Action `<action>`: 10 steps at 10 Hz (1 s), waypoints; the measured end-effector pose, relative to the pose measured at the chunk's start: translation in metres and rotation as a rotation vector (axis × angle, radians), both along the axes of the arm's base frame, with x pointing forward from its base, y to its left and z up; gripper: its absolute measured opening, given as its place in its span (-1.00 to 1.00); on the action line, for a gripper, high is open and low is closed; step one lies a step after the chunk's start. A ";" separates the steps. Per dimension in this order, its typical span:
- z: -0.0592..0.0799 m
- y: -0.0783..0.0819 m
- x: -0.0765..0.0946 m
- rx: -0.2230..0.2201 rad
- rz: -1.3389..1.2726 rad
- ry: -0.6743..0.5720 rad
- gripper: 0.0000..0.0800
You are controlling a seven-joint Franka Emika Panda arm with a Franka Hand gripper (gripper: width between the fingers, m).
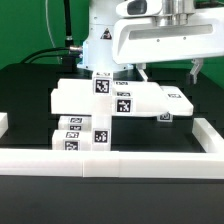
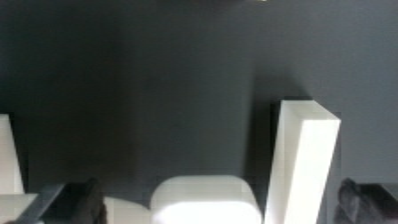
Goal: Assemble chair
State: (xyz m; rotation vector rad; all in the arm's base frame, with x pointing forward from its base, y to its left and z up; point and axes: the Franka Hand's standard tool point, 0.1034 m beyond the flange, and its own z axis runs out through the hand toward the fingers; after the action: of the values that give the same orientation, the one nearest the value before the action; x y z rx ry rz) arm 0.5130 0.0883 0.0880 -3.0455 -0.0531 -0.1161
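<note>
Chair (image 1: 110, 108) parts: several, stacked together

chair parts (image 1: 110, 105) crowd the border rail (image 1: 120, 160), leaving little gap.

One robot arm (image 1: 130, 35) is showing in the exterior view, carrying one gripper (image 1: 170, 72) with two fingers (image 1: 197, 72). One cluster of white chair parts (image 1: 110, 110) is sitting on the table; the exact number of pieces cannot be told. About twelve black-and-white tags (image 1: 122, 100) are showing on them. One border rail (image 1: 120, 160) is lying at 6 o'clock.
</note>
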 end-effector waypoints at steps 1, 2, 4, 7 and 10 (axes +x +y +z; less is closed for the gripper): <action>0.000 0.000 0.000 0.000 0.000 0.000 0.62; 0.000 0.000 0.000 0.000 0.000 0.000 0.62; -0.003 0.003 -0.012 0.006 -0.095 0.025 0.62; -0.010 0.010 -0.020 0.004 -0.140 0.042 0.62; -0.013 0.009 -0.023 0.001 -0.142 0.043 0.62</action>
State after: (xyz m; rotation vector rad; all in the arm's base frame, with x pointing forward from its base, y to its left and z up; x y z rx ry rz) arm 0.4904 0.0972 0.0752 -3.0469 0.1665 -0.0611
